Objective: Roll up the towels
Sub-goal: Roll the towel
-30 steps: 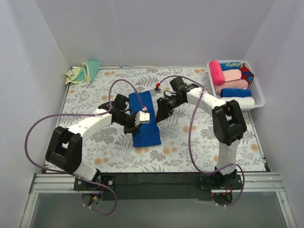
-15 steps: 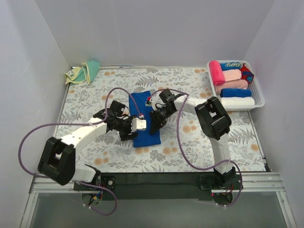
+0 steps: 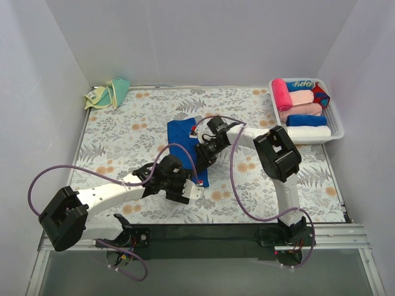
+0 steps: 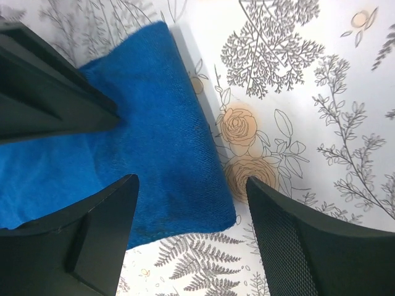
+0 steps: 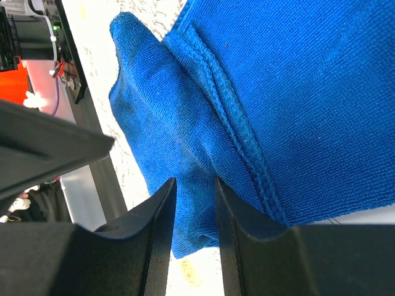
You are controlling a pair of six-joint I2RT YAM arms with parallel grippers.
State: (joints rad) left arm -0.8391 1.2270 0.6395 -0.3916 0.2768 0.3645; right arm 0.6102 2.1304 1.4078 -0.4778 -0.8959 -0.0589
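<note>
Plain royal-blue cloth towel lies unrolled mid-surface, the right hand part open at it, the left hand open over its near end; pale yellow cloth towel, far-left corner, untouched.

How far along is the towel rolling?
Done: several rolled towels sit in the basket. In hand: nothing; the right gripper is part open at the blue towel, which lies unrolled; the left gripper hovers open over its near end. Left: rolling it, then the yellow towel in the far corner.
</note>
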